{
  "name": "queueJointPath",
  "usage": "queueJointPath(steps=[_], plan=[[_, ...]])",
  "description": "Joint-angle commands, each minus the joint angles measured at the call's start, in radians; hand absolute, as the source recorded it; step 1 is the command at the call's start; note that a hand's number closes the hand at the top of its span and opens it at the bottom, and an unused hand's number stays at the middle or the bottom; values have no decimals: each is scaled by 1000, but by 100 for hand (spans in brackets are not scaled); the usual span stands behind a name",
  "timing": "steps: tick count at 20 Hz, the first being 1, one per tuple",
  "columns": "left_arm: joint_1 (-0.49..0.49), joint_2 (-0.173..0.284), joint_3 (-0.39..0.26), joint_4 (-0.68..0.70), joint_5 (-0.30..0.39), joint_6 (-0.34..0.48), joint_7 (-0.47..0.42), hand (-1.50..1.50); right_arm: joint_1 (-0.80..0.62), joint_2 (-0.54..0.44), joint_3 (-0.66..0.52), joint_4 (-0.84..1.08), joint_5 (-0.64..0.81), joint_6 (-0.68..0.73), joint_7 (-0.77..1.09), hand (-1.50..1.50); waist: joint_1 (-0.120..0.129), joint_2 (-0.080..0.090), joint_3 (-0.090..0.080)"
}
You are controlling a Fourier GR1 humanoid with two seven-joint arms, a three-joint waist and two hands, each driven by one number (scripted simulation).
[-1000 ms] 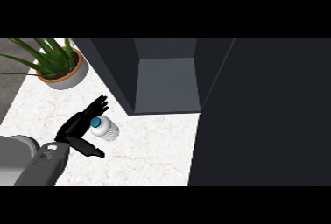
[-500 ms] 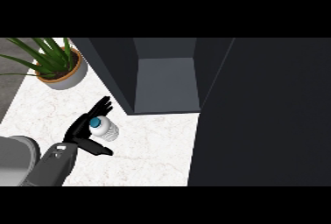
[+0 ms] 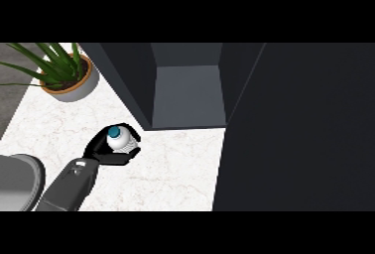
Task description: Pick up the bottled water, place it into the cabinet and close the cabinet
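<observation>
- Head view: left hand [image 3: 99, 149] curled round the bottled water [image 3: 121, 140], on the white tabletop [image 3: 168, 163]
- Bottle just in front of the open cabinet [image 3: 187, 94]
- Potted plant [image 3: 64, 74] at upper left

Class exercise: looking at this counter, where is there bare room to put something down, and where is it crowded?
Bare marble counter lies between the bottle and the dark cabinet door, and between the plant and the left hand. It is crowded where that hand curls round the bottle, just before the open cabinet.
</observation>
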Motion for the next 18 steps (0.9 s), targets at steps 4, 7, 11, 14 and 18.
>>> queueJointPath(steps=[4,7,11,14,18], plan=[[23,-35,-72,-78,-80,83,-231,150,48,-12,27,-41,42,-9,-22,-150,11,-5,2],[75,-68,14,-108,-15,318,-190,150,45,-34,-4,-79,26,-11,-9,-150,27,-11,3],[134,-139,75,-160,27,542,-219,150,38,-32,-5,-45,31,-29,0,-150,37,-13,4],[140,-193,85,-210,57,554,-244,150,72,-39,78,-126,86,-45,32,-150,27,-15,3],[217,-196,-51,-389,178,514,-140,150,85,-58,42,-137,58,-50,48,-150,36,-19,5]])
